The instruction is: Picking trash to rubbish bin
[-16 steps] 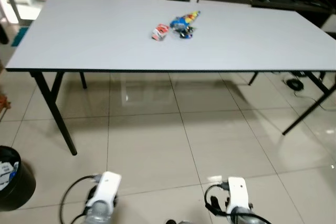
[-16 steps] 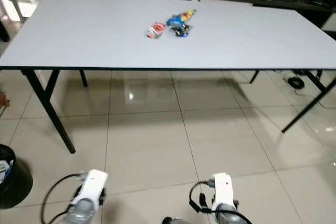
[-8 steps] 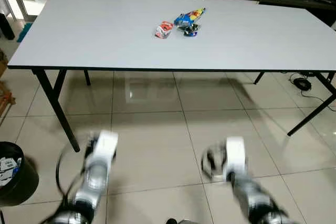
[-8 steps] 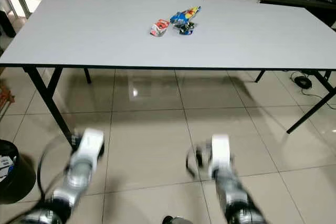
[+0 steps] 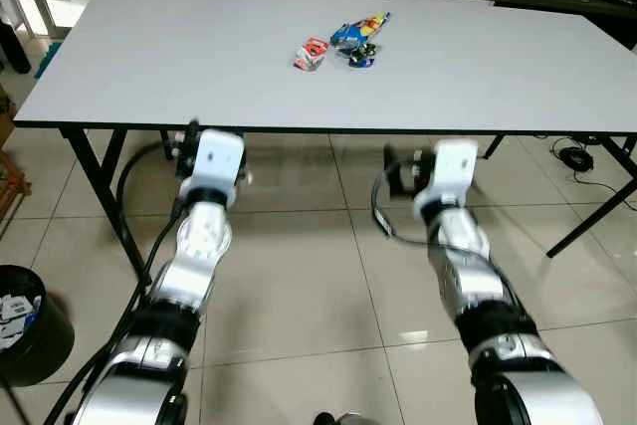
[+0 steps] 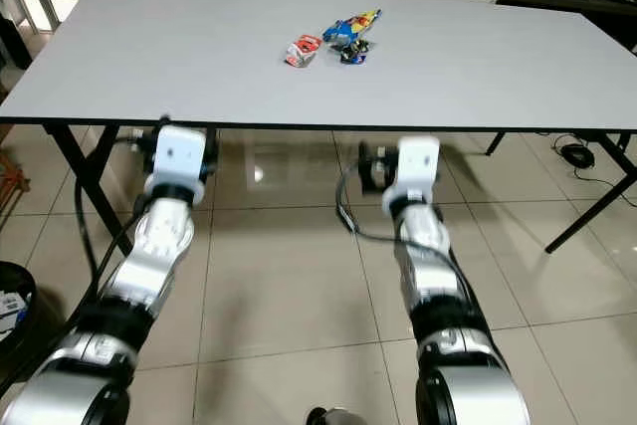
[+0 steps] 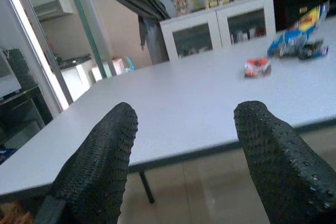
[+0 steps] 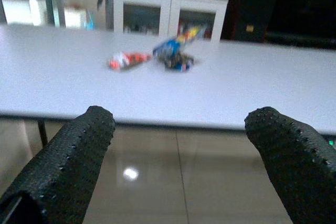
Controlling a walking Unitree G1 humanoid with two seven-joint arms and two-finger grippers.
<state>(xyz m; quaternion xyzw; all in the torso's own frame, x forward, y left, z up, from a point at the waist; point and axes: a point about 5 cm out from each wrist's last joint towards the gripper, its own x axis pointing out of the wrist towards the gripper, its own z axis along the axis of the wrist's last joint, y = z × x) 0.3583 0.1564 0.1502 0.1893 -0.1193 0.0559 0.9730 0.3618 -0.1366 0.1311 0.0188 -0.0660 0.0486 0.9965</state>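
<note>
Trash (image 5: 342, 43), a red wrapper beside a blue-and-yellow one, lies at the far middle of the table (image 5: 149, 67); the bin (image 5: 30, 325) stands on the floor at near left. Both grippers, left (image 7: 181, 156) and right (image 8: 178, 153), hang spread and empty near the table's near edge. To grasp well, I judge the robot should step closer, then reach one wrapper at a time.

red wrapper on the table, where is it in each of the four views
Left eye: red wrapper far on the table, left of the blue wrapper.
Right eye, same spot.
Left wrist, beyond the open fingers.
Right wrist, blurred, between the open fingers.
Shared landmark: the blue wrapper beside it.
</note>
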